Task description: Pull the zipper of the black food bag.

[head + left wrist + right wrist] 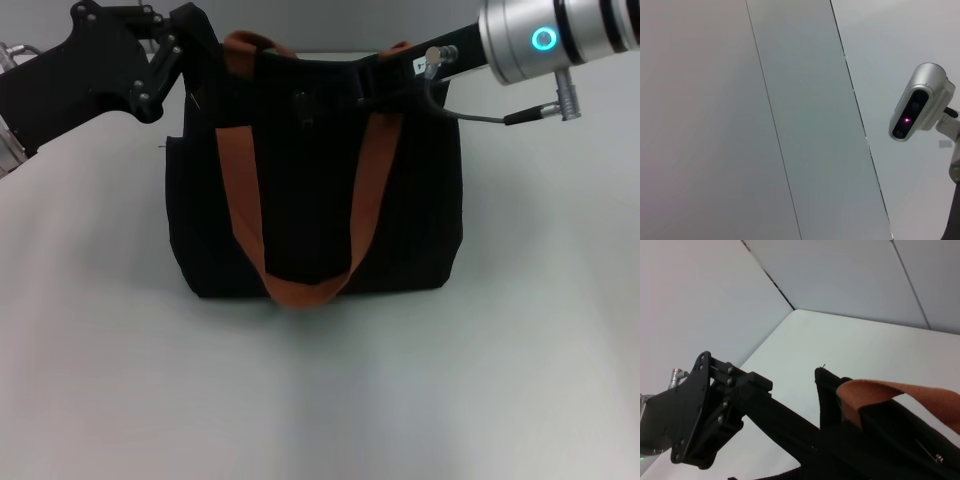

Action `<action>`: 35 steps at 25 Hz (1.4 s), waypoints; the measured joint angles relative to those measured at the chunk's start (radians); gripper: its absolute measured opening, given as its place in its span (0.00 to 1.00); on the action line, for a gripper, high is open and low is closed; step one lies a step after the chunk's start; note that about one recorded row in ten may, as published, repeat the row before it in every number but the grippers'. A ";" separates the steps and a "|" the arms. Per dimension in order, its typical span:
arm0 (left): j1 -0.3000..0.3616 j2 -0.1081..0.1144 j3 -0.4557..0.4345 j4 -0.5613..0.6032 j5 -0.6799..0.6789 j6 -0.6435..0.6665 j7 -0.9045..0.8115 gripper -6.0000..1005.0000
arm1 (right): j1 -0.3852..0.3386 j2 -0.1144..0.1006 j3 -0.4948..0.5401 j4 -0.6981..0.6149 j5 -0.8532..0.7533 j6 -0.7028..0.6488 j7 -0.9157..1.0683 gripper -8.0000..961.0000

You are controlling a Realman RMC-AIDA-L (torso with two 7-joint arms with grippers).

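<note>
- standing upright on the white table (320,400), the black food bag (310,200) faces the robot, one rust-orange strap (300,290) hanging down its front in a loop and the other showing at the top rim.
- the left gripper (185,45) sits at the bag's top left corner, its fingers pressed onto the fabric edge there; it appears closed on that corner, holding the bag steady.
- the right gripper (400,70) reaches in at the top right of the bag's mouth; i cannot tell whether its fingers are wide or narrow, as they merge with the dark cloth.
- the zipper (939,457) shows as a dark track along the top edge in the right wrist view, with a small silver piece near the orange strap.
- risk: black fingers on black fabric make it easy to pinch cloth or the strap instead of the pull tab.
- risk: if the left hold slips, a pull along the track would likely drag or tip the soft bag rather than run the slider.
- the table is smooth and white; pale panelled walls (790,125) stand behind, with a silver camera (917,107) mounted off to one side.
</note>
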 joint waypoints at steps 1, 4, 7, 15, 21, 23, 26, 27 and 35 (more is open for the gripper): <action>0.000 0.000 0.001 0.000 0.000 0.000 0.000 0.05 | 0.000 0.000 -0.007 0.002 0.004 0.005 0.002 0.39; -0.001 -0.002 0.003 0.000 -0.001 0.001 0.001 0.05 | 0.000 0.001 -0.021 0.006 0.034 0.017 0.007 0.39; -0.001 -0.002 0.003 -0.002 -0.001 0.001 0.002 0.05 | -0.003 0.001 -0.022 0.006 0.059 0.016 0.007 0.39; -0.001 -0.002 0.002 -0.002 -0.001 0.002 0.003 0.05 | -0.003 0.001 -0.023 0.008 0.066 0.019 0.007 0.35; 0.001 -0.002 0.002 -0.006 -0.001 0.003 0.009 0.05 | -0.003 0.000 -0.024 0.017 0.066 0.031 0.007 0.31; 0.001 -0.001 0.003 -0.006 -0.001 0.003 0.010 0.05 | -0.002 0.000 -0.031 0.019 0.064 0.042 0.007 0.29; 0.002 -0.002 0.003 -0.007 -0.001 0.005 0.010 0.05 | 0.000 0.000 -0.049 0.021 0.062 0.055 0.008 0.27; 0.002 -0.002 0.004 -0.007 -0.001 0.006 0.010 0.05 | 0.001 -0.001 -0.057 0.022 0.062 0.060 0.010 0.26; 0.002 -0.002 0.003 -0.007 -0.001 0.007 0.011 0.05 | 0.002 -0.002 -0.060 0.023 0.060 0.062 0.012 0.12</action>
